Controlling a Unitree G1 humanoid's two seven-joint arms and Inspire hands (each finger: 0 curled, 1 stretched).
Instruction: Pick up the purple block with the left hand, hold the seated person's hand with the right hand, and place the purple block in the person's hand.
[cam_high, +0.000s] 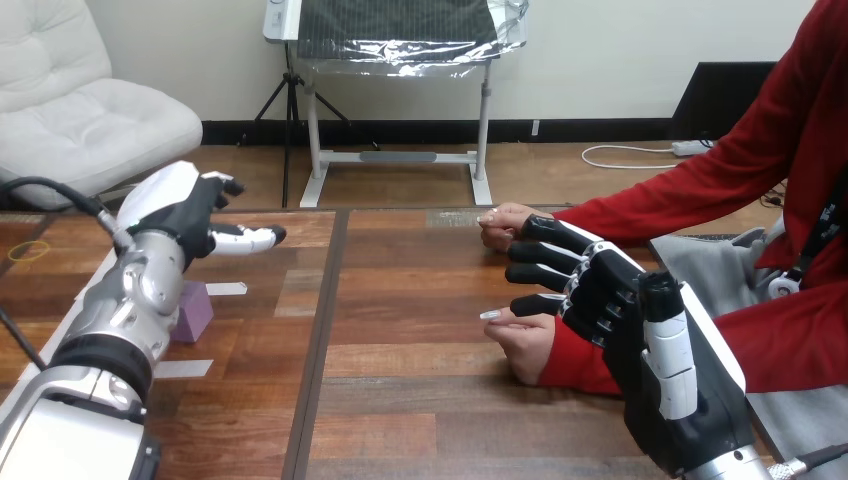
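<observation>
Robot holds its right hand near a seated person: at the left of the frame, the small purple cube-shaped block (195, 312) sits on the brown wooden plank table (400, 400), half hidden behind the silver left forearm, so a blind descent could nudge it aside rather than grasp it. The left hand (190, 210) hovers beyond it, fingers loosely spread, empty. At lower right, the right hand (610, 300) stretches straight fingers between the person's farther hand (503, 226) and nearer, curled hand (525, 345), clasping neither. A hasty squeeze could pinch.
</observation>
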